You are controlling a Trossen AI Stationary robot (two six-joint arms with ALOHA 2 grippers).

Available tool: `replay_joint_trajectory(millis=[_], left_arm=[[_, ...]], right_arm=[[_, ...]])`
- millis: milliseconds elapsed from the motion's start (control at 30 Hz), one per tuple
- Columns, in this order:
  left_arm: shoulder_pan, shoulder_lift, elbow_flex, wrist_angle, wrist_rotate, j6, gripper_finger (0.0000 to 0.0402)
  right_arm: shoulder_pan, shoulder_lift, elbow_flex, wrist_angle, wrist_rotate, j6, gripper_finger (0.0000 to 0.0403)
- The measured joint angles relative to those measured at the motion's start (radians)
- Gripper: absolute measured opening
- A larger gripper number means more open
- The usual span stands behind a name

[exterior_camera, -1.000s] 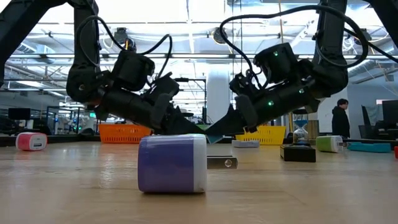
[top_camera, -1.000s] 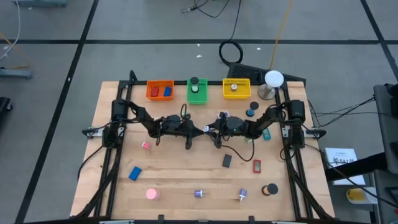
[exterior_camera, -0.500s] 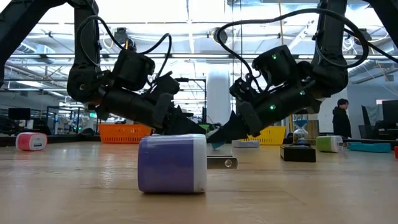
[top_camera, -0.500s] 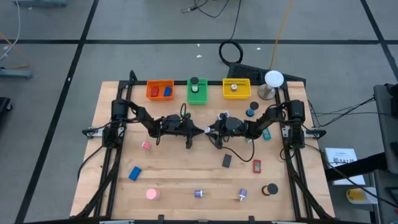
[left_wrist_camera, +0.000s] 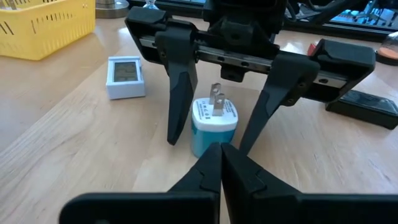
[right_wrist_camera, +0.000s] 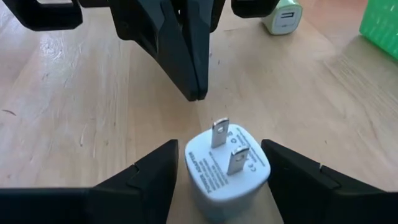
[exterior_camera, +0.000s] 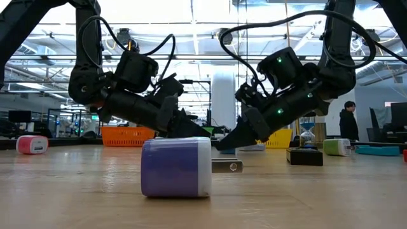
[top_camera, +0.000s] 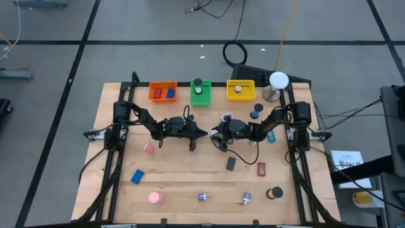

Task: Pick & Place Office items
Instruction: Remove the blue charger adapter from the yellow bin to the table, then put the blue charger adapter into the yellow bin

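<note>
At the middle of the bench (top_camera: 114, 158) the two arms meet tip to tip. The right end effector (right_wrist_camera: 214, 180) has its fingers (right_wrist_camera: 143, 180) spread wide on either side of a small white and blue plug adapter (right_wrist_camera: 227, 171), which stands on the wood with its two metal prongs pointing up. Whether the fingers touch its sides is hard to say; they appear to stand just clear. The left end effector (left_wrist_camera: 219, 165) is closed to a point with nothing in it, its tip just beside the adapter on the opposite side. Around them lie other office items: a purple and white adapter (exterior_camera: 176, 166), a black block (top_camera: 231, 163), a red piece (top_camera: 261, 168) and a blue block (top_camera: 137, 176).
</note>
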Motion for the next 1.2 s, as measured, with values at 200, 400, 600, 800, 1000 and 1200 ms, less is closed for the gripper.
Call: replay_joint_trajectory(millis=[200, 400, 600, 800, 1000, 1200], left_arm=[[0.0, 0.0, -0.003, 0.002, -0.006, -0.005, 0.0003], [0.022, -0.073, -0.07, 0.014, -0.007, -0.006, 0.001], [0.047, -0.143, -0.188, 0.152, -0.001, -0.01, 0.0006], [0.052, -0.144, -0.26, 0.276, 0.003, -0.029, 0.0003], [0.052, -0.144, -0.274, 0.297, 0.012, -0.028, 0.0013], [0.052, -0.144, -0.274, 0.289, 0.003, -0.027, 0.0003]], right_arm=[[0.0, -0.012, 0.0, -0.035, 0.001, 0.009, 0.0237], [0.0, -0.152, -0.001, -0.172, 0.005, 0.024, 0.0238], [0.0, -0.329, 0.065, -0.538, 0.026, -0.012, 0.0238], [0.0, -0.369, 0.335, -1.044, 0.03, -0.091, 0.0238], [0.0, -0.24, 0.583, -1.378, 0.029, -0.176, 0.0242], [0.003, -0.079, 0.745, -1.531, 0.026, -0.234, 0.0277]])
